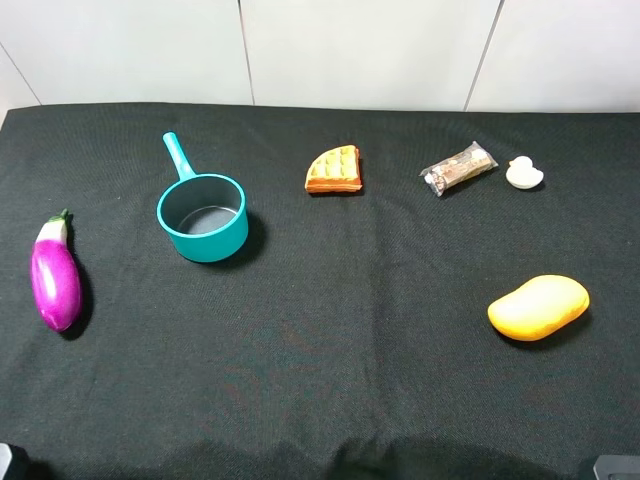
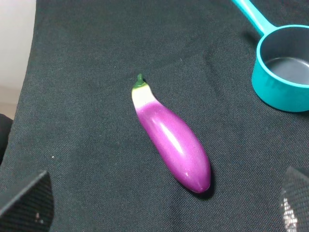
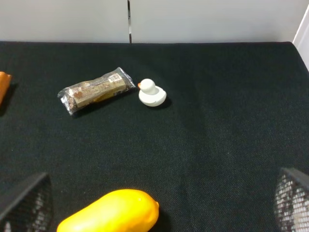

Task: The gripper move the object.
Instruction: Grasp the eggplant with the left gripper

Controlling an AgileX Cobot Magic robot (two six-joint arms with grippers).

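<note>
A black cloth worktop (image 1: 350,330) carries 6 loose items below a white panelled wall (image 1: 350,50). On the left stands a teal saucepan (image 1: 203,218), upright, grey inside, its handle pointing toward the far edge. Near the far middle lies a golden waffle wedge (image 1: 334,170). To the right of it a wrapped snack bar (image 1: 459,168) lies at a slant, with a small white duck (image 1: 523,174) just beside its end, orange beak toward the wrapper. A yellow-orange mango (image 1: 538,307) rests nearer the front right, well apart from both.
</note>
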